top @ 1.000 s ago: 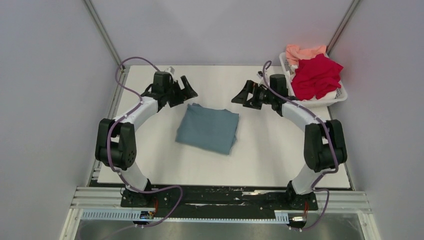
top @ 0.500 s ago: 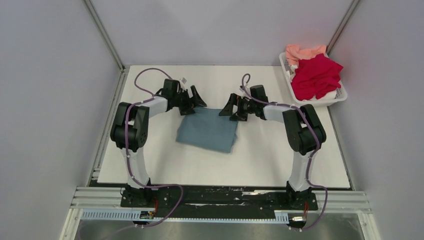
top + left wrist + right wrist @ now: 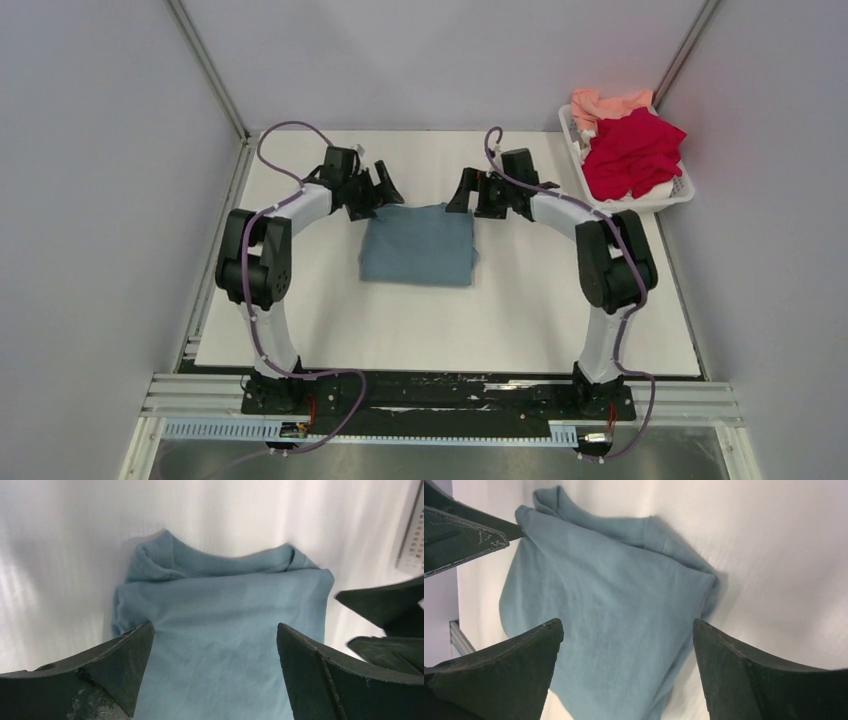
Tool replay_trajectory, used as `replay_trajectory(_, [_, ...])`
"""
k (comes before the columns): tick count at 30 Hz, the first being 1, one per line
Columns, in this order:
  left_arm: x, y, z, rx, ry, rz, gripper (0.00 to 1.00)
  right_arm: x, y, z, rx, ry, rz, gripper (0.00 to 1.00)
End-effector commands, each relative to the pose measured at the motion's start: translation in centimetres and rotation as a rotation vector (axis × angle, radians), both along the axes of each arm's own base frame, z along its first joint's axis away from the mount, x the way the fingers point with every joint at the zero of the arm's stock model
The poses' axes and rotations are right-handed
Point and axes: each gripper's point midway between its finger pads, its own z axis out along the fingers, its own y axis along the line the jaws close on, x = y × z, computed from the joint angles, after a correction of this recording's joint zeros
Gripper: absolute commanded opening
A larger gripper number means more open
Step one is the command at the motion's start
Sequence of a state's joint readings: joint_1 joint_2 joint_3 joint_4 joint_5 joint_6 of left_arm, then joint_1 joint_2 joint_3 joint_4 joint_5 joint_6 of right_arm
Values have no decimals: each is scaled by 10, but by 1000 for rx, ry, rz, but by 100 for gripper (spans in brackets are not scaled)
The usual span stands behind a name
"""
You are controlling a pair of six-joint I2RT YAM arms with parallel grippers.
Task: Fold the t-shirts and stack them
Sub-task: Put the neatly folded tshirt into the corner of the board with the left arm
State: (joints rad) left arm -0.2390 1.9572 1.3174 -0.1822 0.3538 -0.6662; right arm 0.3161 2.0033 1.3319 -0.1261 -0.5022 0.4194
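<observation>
The teal-blue t-shirt (image 3: 418,246) lies folded into a rough square on the white table. It also shows in the left wrist view (image 3: 220,630) and the right wrist view (image 3: 599,625). My left gripper (image 3: 385,192) is open at the shirt's far left corner. My right gripper (image 3: 462,192) is open at its far right corner. Neither holds cloth. The crimson red t-shirt (image 3: 630,152) and the salmon-pink t-shirt (image 3: 605,103) lie crumpled in the basket.
The white slotted basket (image 3: 672,199) stands at the table's far right corner; a bit of it shows in the left wrist view (image 3: 412,535). The white table (image 3: 300,320) is walled by grey panels on three sides.
The teal-blue shirt has shifted toward the back and turned square to the table. Both grippers have moved back with it and now stand at its far corners.
</observation>
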Motion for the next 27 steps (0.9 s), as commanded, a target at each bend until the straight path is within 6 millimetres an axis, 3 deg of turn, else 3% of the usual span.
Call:
replay_trajectory(1, [-8,31,87,94,-202,60,100,-1,-41,107,-88,-273,-147,100])
replay_trajectory(3, [-26,42,89,125,-211,84,100,-13,-73,119,-139,-300,-306,100])
replay_trajectory(5, [-46,49,74,139,-181,93,100,-35,-102,123,-154,-305,-452,100])
replay_trajectory(6, [-53,49,68,130,-163,95,100,-49,-119,109,-177,-277,-522,100])
replay_trajectory(8, [-73,47,44,107,-113,76,100,-70,-139,105,-144,-260,-622,100])
replay_trajectory(11, [-90,45,12,94,-33,67,100,-91,-150,108,-105,-295,-640,100])
replay_trajectory(17, [-96,42,-14,87,26,67,89,-112,-153,122,-76,-363,-622,100])
replay_trajectory(24, [-91,36,-43,99,105,72,46,-122,-150,131,-53,-390,-587,100])
replay_trajectory(26, [-93,31,-52,106,133,60,30,-124,-151,132,-52,-398,-587,100])
replay_trajectory(27, [-92,31,-54,118,136,68,17,-126,-151,133,-52,-403,-586,100])
